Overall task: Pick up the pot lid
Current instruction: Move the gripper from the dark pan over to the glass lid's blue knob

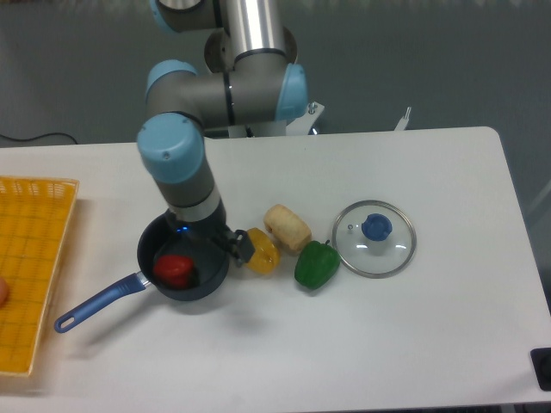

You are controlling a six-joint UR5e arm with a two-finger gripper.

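The glass pot lid (351,256), clear with a metal rim and a round blue knob (376,227), lies on the right half of the table. My gripper (239,247) is at the end of the arm, over the right part of the dark pan, well to the left of the lid. Its fingers are wide open.
Below the arm is a black pan (196,293) with a blue handle (102,301) and a red item (173,270) inside. Between pan and lid lie a yellow object (263,253), a tan object (287,228) and a green pepper (317,265). An orange tray (33,224) stands left.
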